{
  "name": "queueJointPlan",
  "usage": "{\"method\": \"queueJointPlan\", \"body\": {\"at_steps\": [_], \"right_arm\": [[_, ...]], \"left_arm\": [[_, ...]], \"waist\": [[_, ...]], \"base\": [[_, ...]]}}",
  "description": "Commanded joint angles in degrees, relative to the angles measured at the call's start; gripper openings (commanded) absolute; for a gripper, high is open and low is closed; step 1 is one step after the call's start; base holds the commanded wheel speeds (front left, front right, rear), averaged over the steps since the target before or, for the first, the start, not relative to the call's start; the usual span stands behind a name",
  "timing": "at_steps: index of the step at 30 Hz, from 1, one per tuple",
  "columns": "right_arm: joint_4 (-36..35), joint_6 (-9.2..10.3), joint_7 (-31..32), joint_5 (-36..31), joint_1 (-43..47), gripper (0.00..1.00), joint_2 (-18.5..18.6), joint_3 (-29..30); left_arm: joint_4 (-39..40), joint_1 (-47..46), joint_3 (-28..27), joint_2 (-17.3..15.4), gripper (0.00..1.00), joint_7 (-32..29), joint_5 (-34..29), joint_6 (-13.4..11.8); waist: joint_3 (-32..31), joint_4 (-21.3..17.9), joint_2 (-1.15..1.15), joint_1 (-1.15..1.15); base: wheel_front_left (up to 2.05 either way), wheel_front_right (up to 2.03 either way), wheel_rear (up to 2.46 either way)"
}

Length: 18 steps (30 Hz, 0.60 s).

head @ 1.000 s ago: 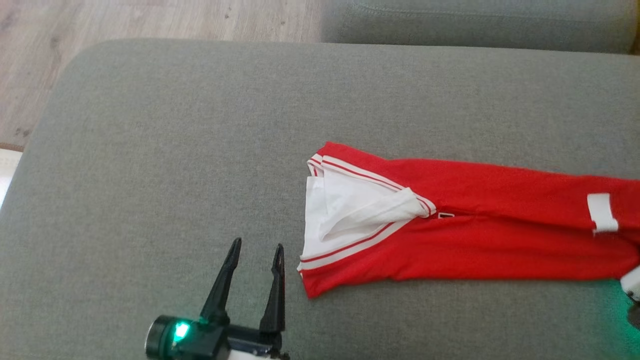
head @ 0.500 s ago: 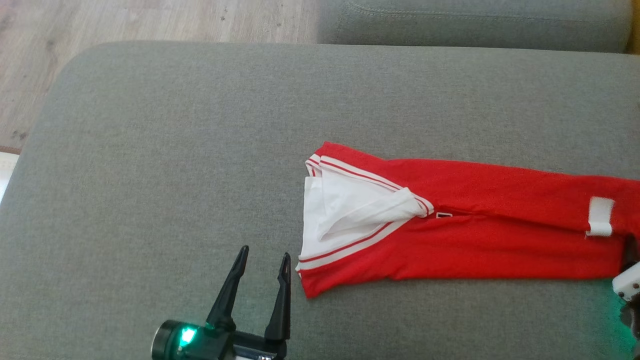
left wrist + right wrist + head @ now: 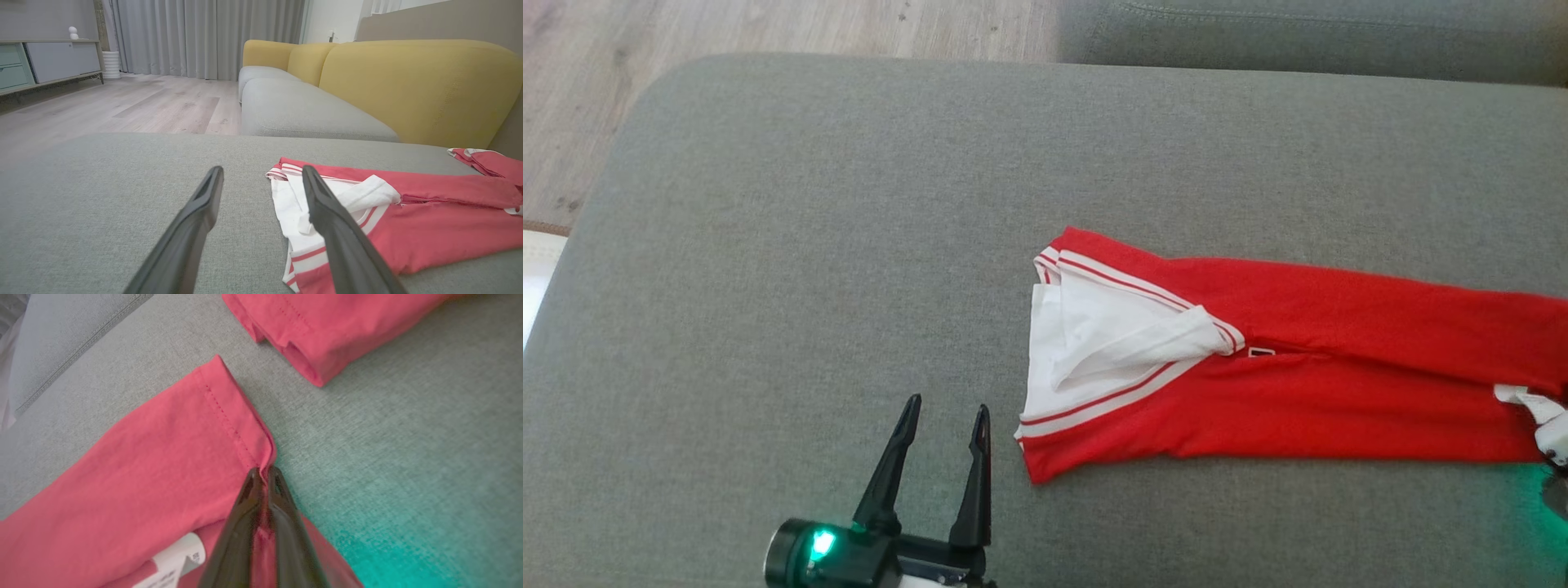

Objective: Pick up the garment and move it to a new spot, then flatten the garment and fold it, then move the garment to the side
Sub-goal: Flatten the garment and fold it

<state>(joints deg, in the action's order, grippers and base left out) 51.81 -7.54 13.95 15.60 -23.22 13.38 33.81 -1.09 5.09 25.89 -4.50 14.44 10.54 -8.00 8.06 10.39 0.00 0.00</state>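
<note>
The garment (image 3: 1298,384) is red with a white-striped collar and white lining, folded into a long band on the grey cushion (image 3: 809,245), running off the head view's right edge. My left gripper (image 3: 943,408) stands open just left of the collar corner, touching nothing; its wrist view has the garment (image 3: 429,216) to the right of the left gripper (image 3: 261,173). My right gripper (image 3: 265,473) is shut on the hem edge of the garment (image 3: 143,469), red cloth pinched between its fingertips. A white label (image 3: 175,559) lies beside them.
A second grey seat cushion (image 3: 1298,37) lies behind, with wood floor (image 3: 768,28) at the far left. The left wrist view has yellow backrests (image 3: 408,81) and a sideboard (image 3: 49,61) across the room. Another folded red part (image 3: 327,330) lies ahead of the right fingers.
The head camera shifted slightly. The white label near the right edge has dropped lower and crumpled, and the right gripper is shut on the hem. The left gripper has stayed open in place.
</note>
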Motion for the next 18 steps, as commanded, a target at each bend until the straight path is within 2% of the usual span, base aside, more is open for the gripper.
{"method": "queueJointPlan", "body": {"at_steps": [1, 5, 10, 13, 18], "right_arm": [[0.00, 0.05, 1.59, 1.25, 0.49, 0.00, -0.38, -2.19], [-3.08, 0.05, 0.61, 4.04, 2.48, 0.00, 0.52, -4.79], [-7.64, 0.05, -2.23, 5.49, 3.72, 0.00, 4.68, -5.97], [-10.62, 0.05, -1.87, 6.58, 3.10, 0.00, 6.28, -5.80], [-19.06, 0.05, 0.78, 10.90, 3.14, 0.00, 4.87, -8.67]], "left_arm": [[1.78, -1.29, -2.15, 0.89, 1.00, 0.56, -0.13, 0.28], [1.75, -0.94, -2.60, 1.07, 1.00, 0.56, -0.06, 0.27], [1.98, -0.66, -3.36, 1.21, 1.00, 0.56, -0.36, 0.50], [2.02, -0.45, -3.84, 1.24, 1.00, 0.56, -0.62, 0.66], [1.97, -0.16, -4.38, 1.27, 1.00, 0.56, -0.95, 0.97]], "waist": [[-0.21, -0.14, 0.00, 0.00], [-0.74, -0.79, 0.00, 0.00], [-1.41, -2.17, 0.00, 0.00], [-1.63, -2.82, 0.00, 0.00], [-2.25, -3.51, 0.00, 0.00]], "base": [[0.00, 0.00, 0.00], [0.00, 0.00, 0.00], [0.00, 0.00, 0.00], [0.00, 0.00, 0.00], [0.00, 0.00, 0.00]]}}
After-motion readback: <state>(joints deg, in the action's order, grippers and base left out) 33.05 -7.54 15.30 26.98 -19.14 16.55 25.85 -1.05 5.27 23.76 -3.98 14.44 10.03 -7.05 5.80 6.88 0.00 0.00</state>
